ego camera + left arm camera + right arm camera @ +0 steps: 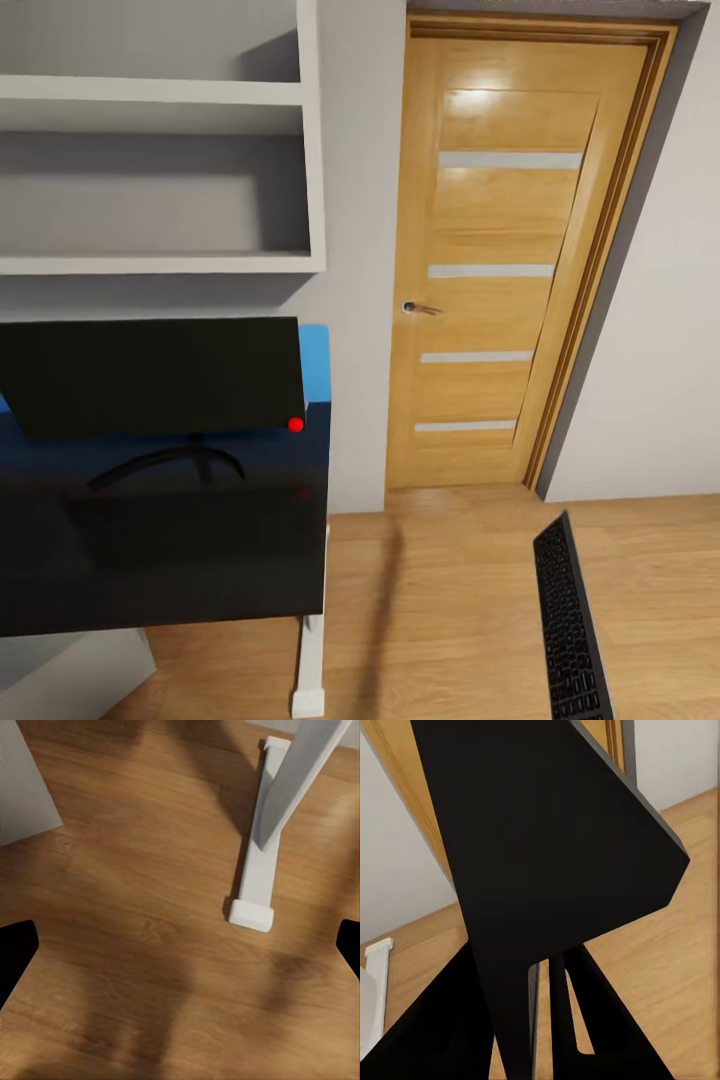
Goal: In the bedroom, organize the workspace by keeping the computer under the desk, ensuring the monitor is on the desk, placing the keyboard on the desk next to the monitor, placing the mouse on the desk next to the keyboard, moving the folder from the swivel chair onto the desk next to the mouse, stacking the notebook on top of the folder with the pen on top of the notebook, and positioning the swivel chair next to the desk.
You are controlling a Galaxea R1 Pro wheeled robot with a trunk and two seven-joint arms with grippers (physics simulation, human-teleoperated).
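The monitor (150,375), wide and black with a red dot at its lower right corner, stands on the black-topped desk (160,580) in front of the blue back panel. The black keyboard (568,630) hangs tilted above the floor at the head view's lower right. In the right wrist view the keyboard (547,832) is a big black slab, and my right gripper (536,1020) is shut on its edge. My left gripper (180,945) is open, its fingertips (15,952) wide apart over bare floor near the desk's white leg (259,870). A light grey box (70,680), which looks like the computer, sits under the desk.
A closed wooden door (500,270) stands in the wall right of the desk. White wall shelves (160,180) hang above the monitor. Wood floor (440,620) spreads between the desk and the door.
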